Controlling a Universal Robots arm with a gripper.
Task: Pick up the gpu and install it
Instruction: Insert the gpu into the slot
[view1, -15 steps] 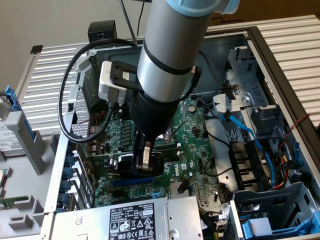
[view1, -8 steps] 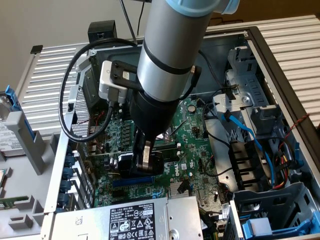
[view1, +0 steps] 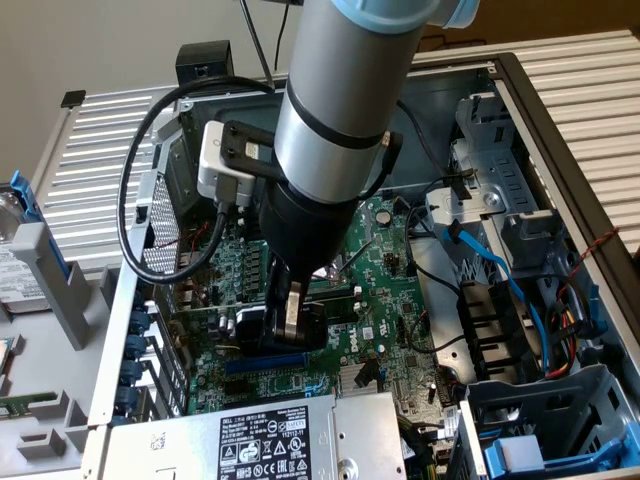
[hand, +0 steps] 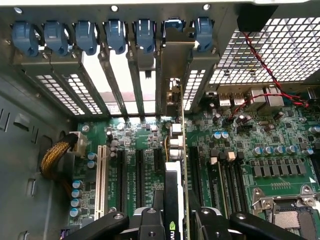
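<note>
gripper (hand: 172, 220) cut off at wrist-view edge | gpu (hand: 175, 165) edge connector hidden | power-supply label (view1: 265, 445) text unreadable

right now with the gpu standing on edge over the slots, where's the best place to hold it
Along its top edge, from straight above. The gpu stands upright on its long edge between the motherboard slots, its bracket against the rear case openings, so only the upper edge is free. The gripper already straddles that edge, a finger on each face, probably the only workable hold.
</note>
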